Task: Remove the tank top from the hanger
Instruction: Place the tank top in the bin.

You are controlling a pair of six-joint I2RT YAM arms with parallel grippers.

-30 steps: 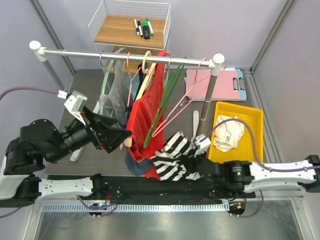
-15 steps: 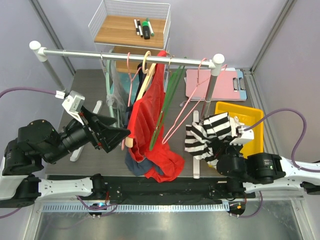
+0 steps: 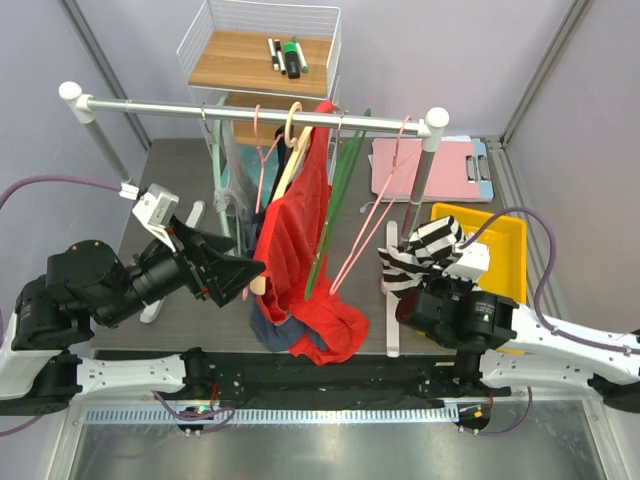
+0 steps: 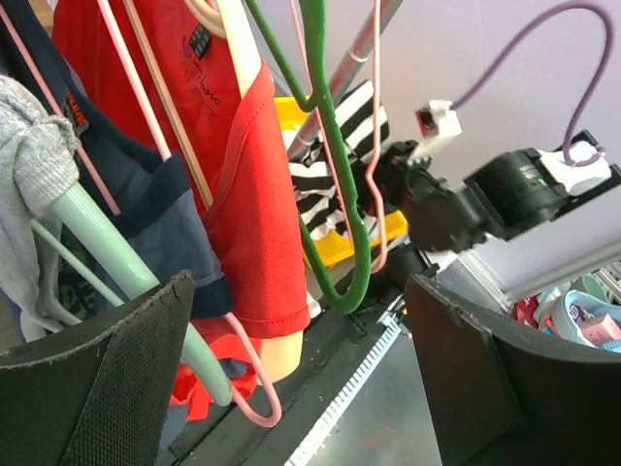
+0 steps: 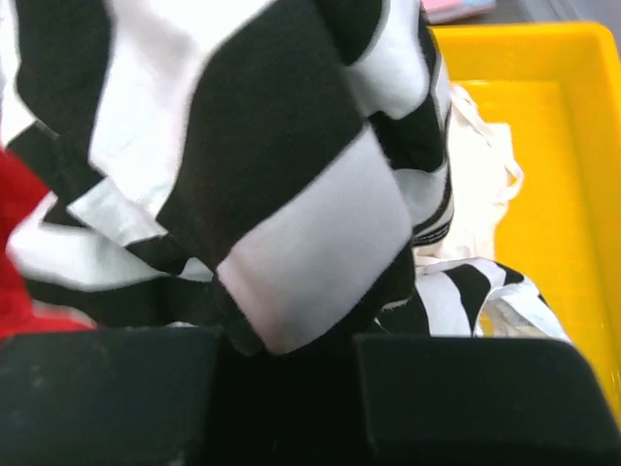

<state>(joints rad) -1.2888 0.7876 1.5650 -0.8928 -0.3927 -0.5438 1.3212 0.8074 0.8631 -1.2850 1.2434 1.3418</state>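
The tank top (image 5: 291, 194) is filling most of the right wrist view, blurring near the top and running off the left and upper edges. Its stripes are gathering between the tips of the right fingers (image 5: 107, 398), so I am seeing where they meet the cloth. The yellow bin (image 5: 572, 194) is getting cut off at the right edge, and the white cloth (image 5: 480, 194) inside is partly hiding behind the stripes. In the left wrist view the left fingers (image 4: 97, 388) are running off the bottom edge, and the label (image 4: 199, 39) on the red shirt (image 4: 262, 194) is showing too small to read.
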